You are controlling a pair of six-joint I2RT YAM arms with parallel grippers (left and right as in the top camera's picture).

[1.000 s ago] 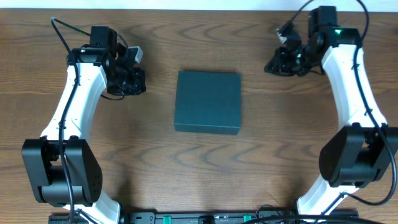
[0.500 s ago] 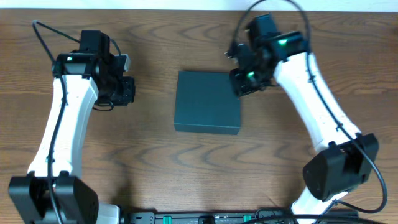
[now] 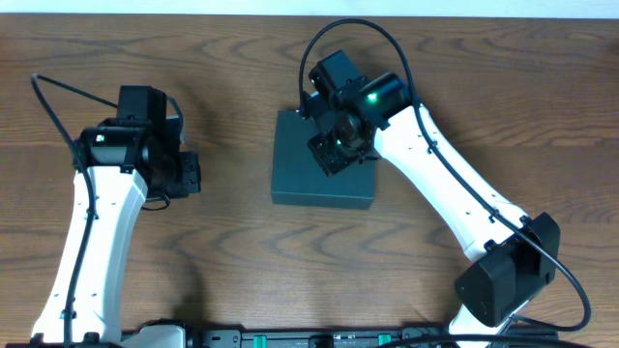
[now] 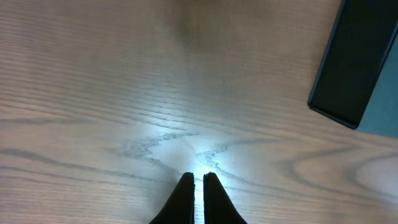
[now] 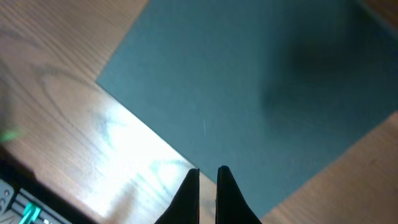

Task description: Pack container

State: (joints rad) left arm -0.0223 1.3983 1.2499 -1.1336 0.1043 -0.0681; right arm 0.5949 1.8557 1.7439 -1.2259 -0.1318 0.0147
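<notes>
Shut container (image 3: 308, 180) on the tabletop (image 3: 222, 242).
Stiff, probably light cardboard; grip the lid's edge. Right gripper (image 5: 207, 171) over it and left gripper (image 4: 196, 178), both pressed together.

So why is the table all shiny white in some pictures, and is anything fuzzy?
Left wrist view: light glare whitens the table just ahead of the left hand, wood slightly soft. Right wrist view: similar glare beside the container, with a dim shadow on its top, a bit blurry. Overhead view: even light, sharp.

A brown wood-grain table (image 3: 242, 261) catches bright glare.
</notes>
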